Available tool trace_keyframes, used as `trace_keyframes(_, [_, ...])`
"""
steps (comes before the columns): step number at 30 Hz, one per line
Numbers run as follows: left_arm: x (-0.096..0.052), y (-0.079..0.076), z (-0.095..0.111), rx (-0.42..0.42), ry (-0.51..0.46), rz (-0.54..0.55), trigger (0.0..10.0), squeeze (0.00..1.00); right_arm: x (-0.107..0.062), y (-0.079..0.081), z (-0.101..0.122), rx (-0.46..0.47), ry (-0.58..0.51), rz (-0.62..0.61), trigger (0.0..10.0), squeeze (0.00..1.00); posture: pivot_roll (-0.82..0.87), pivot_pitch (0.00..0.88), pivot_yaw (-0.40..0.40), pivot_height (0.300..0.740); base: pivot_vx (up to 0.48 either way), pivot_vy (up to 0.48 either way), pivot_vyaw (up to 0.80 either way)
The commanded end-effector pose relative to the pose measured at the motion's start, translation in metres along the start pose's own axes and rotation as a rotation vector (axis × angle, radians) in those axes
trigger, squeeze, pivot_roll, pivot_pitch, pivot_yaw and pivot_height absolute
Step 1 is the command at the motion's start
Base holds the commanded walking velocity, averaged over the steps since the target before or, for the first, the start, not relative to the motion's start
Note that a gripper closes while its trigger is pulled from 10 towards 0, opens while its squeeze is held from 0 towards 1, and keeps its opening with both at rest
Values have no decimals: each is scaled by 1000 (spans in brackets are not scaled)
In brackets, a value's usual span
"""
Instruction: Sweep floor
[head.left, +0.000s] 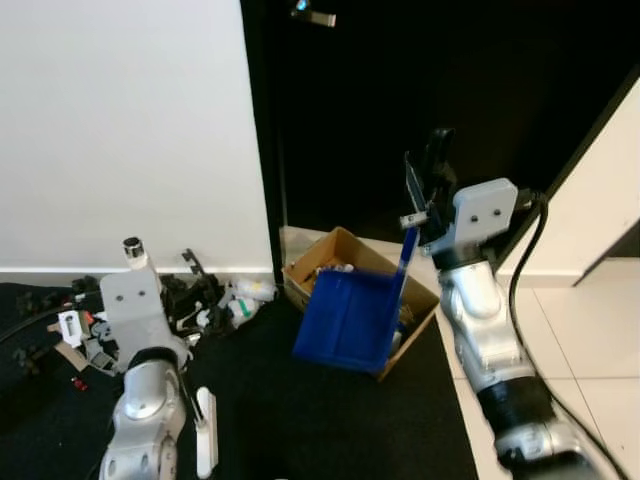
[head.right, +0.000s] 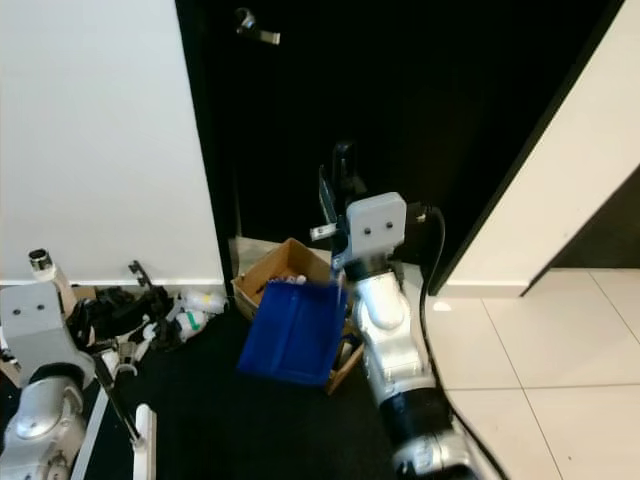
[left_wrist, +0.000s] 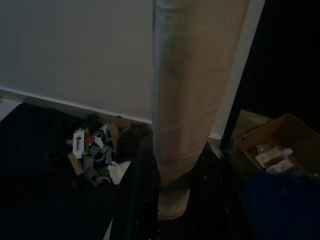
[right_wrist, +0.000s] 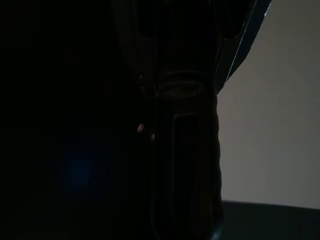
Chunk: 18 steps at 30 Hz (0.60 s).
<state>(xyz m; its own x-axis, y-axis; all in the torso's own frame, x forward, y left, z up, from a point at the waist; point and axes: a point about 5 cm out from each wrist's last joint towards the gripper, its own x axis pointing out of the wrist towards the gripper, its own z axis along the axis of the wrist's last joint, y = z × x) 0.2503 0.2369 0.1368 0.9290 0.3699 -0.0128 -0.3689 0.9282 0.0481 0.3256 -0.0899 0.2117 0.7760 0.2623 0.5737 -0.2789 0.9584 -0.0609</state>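
Black carpet (head.left: 300, 430) covers the floor before a white wall (head.left: 130, 130), with a dark closed door (head.left: 420, 110) to its right and white tile (head.left: 590, 350) further right. Cardboard box (head.left: 345, 252) sits on the carpet at the foot of the door, holding small pale scraps. Blue dustpan (head.left: 350, 320) hangs tipped over the box's near edge, its pan face toward the camera, its blue handle (head.left: 407, 262) rising to the right gripper (head.left: 432, 185). Right gripper is closed around the dark grip at the top of that handle; the right wrist view is too dark to add much. Litter pile (head.left: 215, 300), grey, white and black bits, lies along the skirting left of the box. Left gripper (left_wrist: 165, 200) is closed about a pale grey broom pole (left_wrist: 192, 90), held upright near the litter. White broom head (head.left: 206, 430) rests on the carpet beside the left arm.
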Motion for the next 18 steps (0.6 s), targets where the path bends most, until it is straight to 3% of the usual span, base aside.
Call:
trace_keyframes(1, [1,4,4,36,-31,-3,10000,0,3,4,13,25,-51,2,10000,0,113,94,-18,740,0,0,0])
trace_keyframes(6, [3,4,4,41,-34,-5,10000,0,-4,12,12,67,-14,-11,10000,0,112,88,-17,740,0,0,0])
trace_keyframes(11, [3,-2,1,48,-23,-47,10000,0,-26,21,-6,57,97,-12,10000,0,115,86,-13,740,0,0,0])
trace_keyframes(13, [1,-7,-10,58,37,-109,10000,0,-39,18,-24,16,173,-31,10000,0,110,88,-5,740,0,0,0])
trace_keyframes(18, [-1,-16,-18,18,74,-183,10000,0,-62,15,-51,5,314,-56,10000,0,105,92,3,740,0,0,0])
